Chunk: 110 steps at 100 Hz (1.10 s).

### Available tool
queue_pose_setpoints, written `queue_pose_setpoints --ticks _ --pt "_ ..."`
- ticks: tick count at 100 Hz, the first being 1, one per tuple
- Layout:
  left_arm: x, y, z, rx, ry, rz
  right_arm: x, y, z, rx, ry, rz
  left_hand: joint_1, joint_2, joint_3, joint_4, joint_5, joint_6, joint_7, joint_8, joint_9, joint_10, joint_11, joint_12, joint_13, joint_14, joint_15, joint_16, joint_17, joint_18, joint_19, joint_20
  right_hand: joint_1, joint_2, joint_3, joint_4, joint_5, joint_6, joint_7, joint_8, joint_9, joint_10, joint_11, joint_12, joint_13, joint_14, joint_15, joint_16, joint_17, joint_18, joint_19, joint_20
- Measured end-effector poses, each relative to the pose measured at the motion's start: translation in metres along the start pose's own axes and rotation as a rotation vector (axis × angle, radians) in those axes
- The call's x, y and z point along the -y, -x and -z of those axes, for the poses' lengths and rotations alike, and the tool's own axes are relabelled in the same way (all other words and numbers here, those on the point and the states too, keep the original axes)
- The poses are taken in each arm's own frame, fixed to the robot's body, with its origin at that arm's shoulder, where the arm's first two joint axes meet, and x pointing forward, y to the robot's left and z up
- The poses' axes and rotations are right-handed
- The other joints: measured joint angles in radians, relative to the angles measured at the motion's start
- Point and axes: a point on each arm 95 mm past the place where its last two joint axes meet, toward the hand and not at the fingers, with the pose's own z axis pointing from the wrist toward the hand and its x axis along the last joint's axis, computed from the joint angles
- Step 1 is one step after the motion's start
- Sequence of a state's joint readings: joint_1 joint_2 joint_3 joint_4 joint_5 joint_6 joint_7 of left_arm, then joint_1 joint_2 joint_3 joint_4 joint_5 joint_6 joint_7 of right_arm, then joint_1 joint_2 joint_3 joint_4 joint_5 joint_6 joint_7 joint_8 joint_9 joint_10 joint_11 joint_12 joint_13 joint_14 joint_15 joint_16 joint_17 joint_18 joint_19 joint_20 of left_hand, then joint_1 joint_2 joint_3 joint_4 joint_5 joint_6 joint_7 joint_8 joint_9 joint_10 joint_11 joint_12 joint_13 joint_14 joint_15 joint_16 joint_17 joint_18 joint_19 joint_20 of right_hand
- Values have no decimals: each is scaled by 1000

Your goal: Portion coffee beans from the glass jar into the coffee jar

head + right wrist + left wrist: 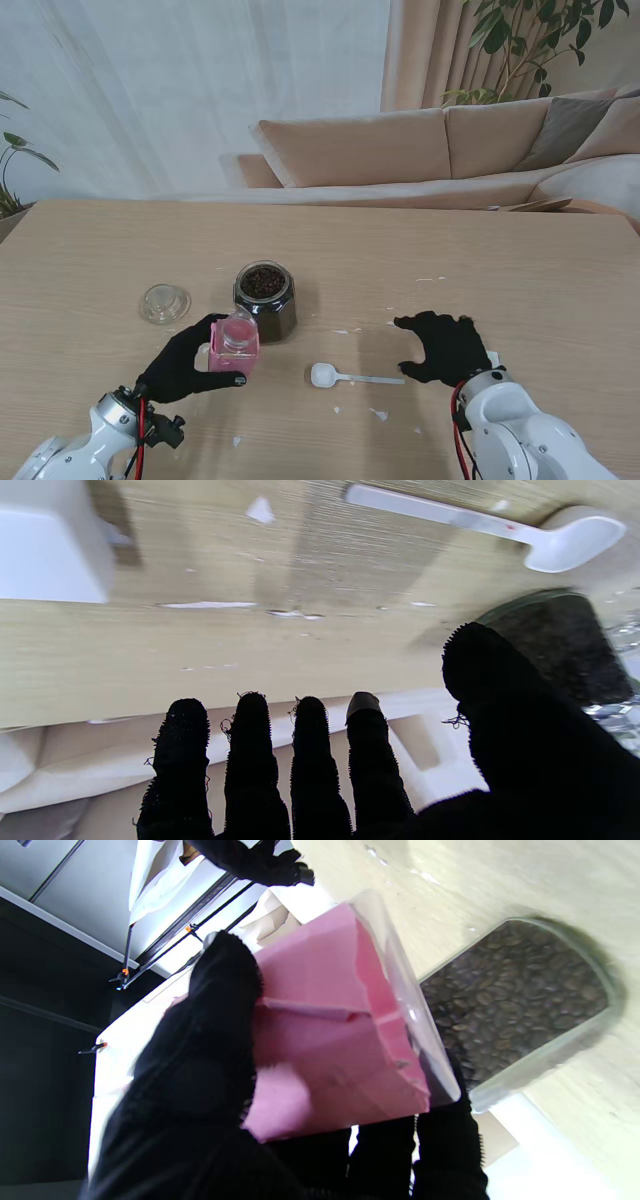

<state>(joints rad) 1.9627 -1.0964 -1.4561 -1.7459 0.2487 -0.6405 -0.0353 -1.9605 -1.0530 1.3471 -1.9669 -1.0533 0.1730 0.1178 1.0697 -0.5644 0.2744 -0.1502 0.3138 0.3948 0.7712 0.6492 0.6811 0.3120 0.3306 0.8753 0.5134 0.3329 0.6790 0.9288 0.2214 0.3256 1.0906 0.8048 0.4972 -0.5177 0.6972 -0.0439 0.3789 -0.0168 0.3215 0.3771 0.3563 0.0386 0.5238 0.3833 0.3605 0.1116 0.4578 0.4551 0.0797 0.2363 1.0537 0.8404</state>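
Nearest the left edge of the desk [90, 250] lay the glass lid [165, 302], flat and well apart from everything else. I judged it was put there so that the mouth of the big jar stayed free.

Next came my left hand [185, 360], toward the near edge of the desk. Its fingers [200, 1040] were clamped on the small pink jar [236, 343], the thumb on one side and the others around the far side, as the left wrist view showed. The jar stood upright with its mouth up, and I could see no beans in it. I held it there, I think, to keep it steady for filling and to keep the way for the beans short, because it was just beside the glass jar [265, 300]; I could not tell if the two touched.

The glass jar of coffee beans stood open near the middle of the desk, nearly full.

To the right of it the white spoon [350, 377] lay flat, with its bowl toward the jars and its handle toward my right hand [445, 345]. So the handle was ready to be taken.

My right hand hovered palm down close to the end of the handle, fingers [250, 760] apart and holding nothing. Some small white chips lay around the spoon.
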Motion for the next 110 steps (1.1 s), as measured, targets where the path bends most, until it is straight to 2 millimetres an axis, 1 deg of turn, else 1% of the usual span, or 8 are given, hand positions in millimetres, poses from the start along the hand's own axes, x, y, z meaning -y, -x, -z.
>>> queue_pose_setpoints --ticks 18,25,30,40,62,74,97,110 --pt "-1 12 8 57 15 -18 2 -23 -7 -70 -10 -20 0 0 0 0 0 0 0 0 0 0 0 0 0 0 0 0 -1 0 0 0 0 1 17 1 12 22 6 10 0 4 -1 -8 19 0 -8 0 1 0 0 -2" --pt "-2 16 11 71 24 -29 4 -29 -9 -86 -21 -34 0 0 0 0 0 0 0 0 0 0 0 0 0 0 0 0 -2 0 0 0 0 1 17 1 30 24 12 18 0 7 26 4 19 2 2 0 1 0 0 -2" --pt "-3 19 13 79 28 -39 7 -32 -11 -98 -35 -68 0 0 0 0 0 0 0 0 0 0 0 0 -1 0 0 0 -2 0 -1 0 0 1 17 1 37 55 20 25 0 14 50 14 19 9 11 0 2 0 0 -2" --pt "-3 23 15 92 19 -38 15 -40 -14 -117 -67 -130 0 0 0 0 0 0 0 0 0 0 0 0 -1 0 0 0 -2 0 -1 0 0 1 17 1 64 55 43 53 8 15 72 34 19 13 29 7 9 0 0 -2" --pt "-3 26 18 97 10 -52 34 -47 -20 -124 -95 -124 0 0 1 0 0 0 0 0 0 0 0 0 -1 0 0 0 -3 0 -1 0 22 3 36 1 124 52 87 89 21 25 86 50 20 15 61 17 12 1 16 -2" --pt "-3 26 18 90 5 -52 42 -52 -24 -133 -85 -125 0 0 1 0 0 0 0 0 0 0 0 0 -1 0 0 0 -3 0 -1 0 22 2 49 1 125 2 98 101 21 25 98 57 20 15 74 19 20 1 27 -2" --pt "-3 26 18 88 2 -42 50 -59 -34 -149 -78 -113 0 0 1 0 0 0 0 0 0 0 0 0 -1 0 0 0 -3 0 -2 0 32 -23 100 1 189 5 130 116 50 32 158 96 21 26 119 43 24 1 52 -2" --pt "-3 26 18 88 2 -38 53 -63 -38 -153 -67 -96 0 0 1 0 0 0 0 0 0 0 0 0 -1 0 0 0 -3 0 -2 0 31 -47 125 3 210 6 176 152 50 31 195 128 22 26 143 55 33 1 63 -2"
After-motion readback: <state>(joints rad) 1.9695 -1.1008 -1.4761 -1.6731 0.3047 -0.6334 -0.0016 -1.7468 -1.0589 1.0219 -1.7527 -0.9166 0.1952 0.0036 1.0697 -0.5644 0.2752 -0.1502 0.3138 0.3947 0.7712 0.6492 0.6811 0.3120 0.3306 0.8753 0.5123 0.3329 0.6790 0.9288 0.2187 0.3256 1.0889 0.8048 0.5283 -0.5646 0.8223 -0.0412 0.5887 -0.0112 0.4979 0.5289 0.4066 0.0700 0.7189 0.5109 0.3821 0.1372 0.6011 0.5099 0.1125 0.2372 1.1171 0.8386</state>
